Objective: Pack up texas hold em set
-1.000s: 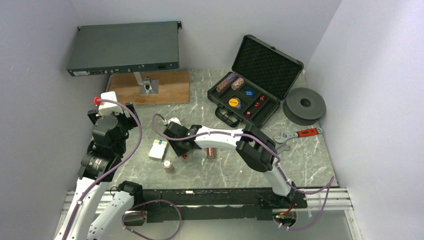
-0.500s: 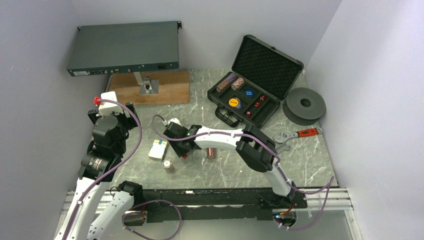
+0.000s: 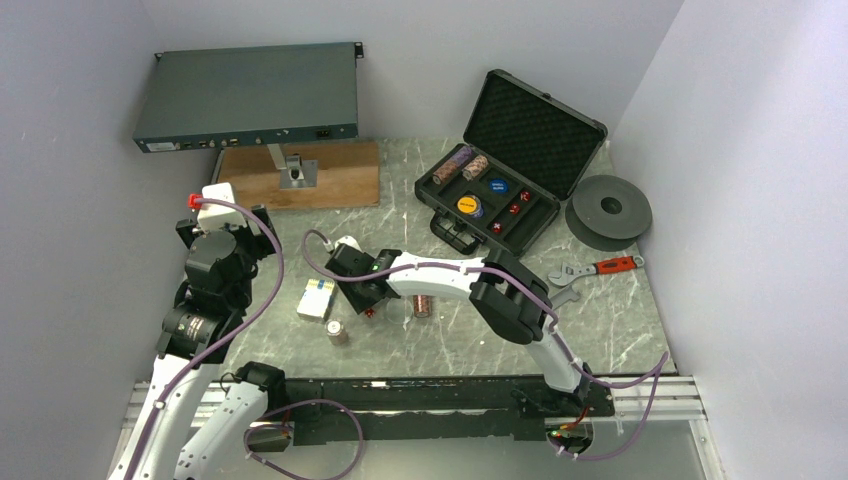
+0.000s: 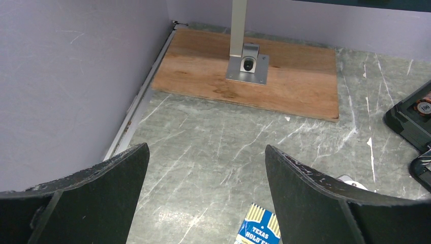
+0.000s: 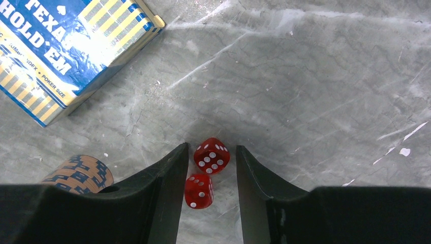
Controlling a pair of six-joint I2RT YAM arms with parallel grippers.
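Two red dice lie on the marble table between the fingers of my right gripper, which is narrowly open around them; the nearer die is close to the left finger. In the top view the right gripper sits at table centre-left. A blue Texas Hold'em card box lies just left of it and also shows in the right wrist view. One chip stack stands near the box, another by the right arm. The open black case holds chips, dealer buttons and dice. My left gripper is open and empty above the table.
A wooden board with a metal stand holding a grey rack unit is at the back left. A grey spool and a red-handled wrench lie right of the case. Walls close in left, back and right.
The right gripper has closed very slightly over the dice. Nothing else has moved.
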